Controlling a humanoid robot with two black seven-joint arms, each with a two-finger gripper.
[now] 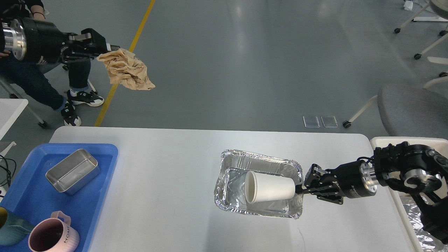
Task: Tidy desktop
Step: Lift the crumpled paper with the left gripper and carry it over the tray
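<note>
meanwhile left pincer [105, 49] grips crumpled paper [126, 70], right pincer [303, 187] grips foil tray [259, 182]

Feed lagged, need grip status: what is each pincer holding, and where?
Left pincer: crumpled brown paper, by its upper edge. Right pincer: foil tray, pinched at its right rim.

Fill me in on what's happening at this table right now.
The robot is tidying the desktop. Its left hand holds a crumpled brown paper up in the air, out past the far edge of the table. Its right hand is at the rim of a foil tray where a white paper cup lies on its side. A metal tin and pink mug sit in the blue tray.
</note>
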